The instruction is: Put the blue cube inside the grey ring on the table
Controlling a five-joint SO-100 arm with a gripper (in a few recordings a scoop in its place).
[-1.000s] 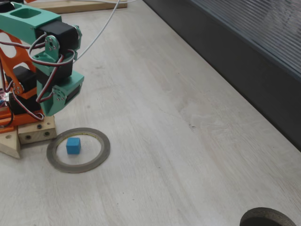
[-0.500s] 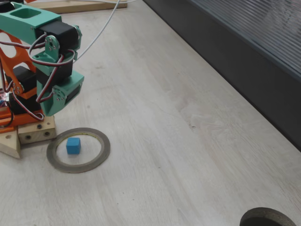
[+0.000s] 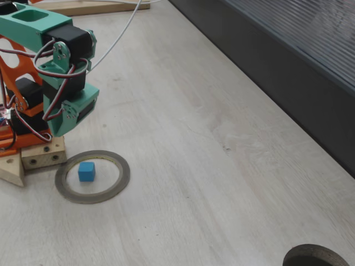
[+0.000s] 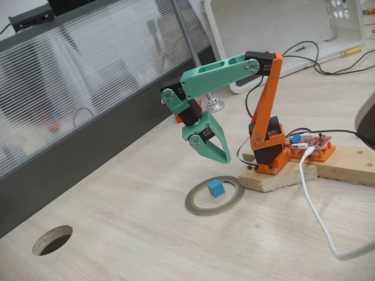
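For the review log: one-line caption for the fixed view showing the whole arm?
Blue cube sits inside grey ring; gripper hangs above it.

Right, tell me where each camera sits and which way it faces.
A fixed view: high beside the arm's base, looking down along the table; the green wrist shows at left.
A fixed view: low across the table, facing the whole arm and its gripper.
Both show the blue cube inside the grey ring.

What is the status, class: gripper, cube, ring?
Gripper raised above the table, jaws shut, empty. Blue cube inside grey ring, resting free. Nothing in the way.
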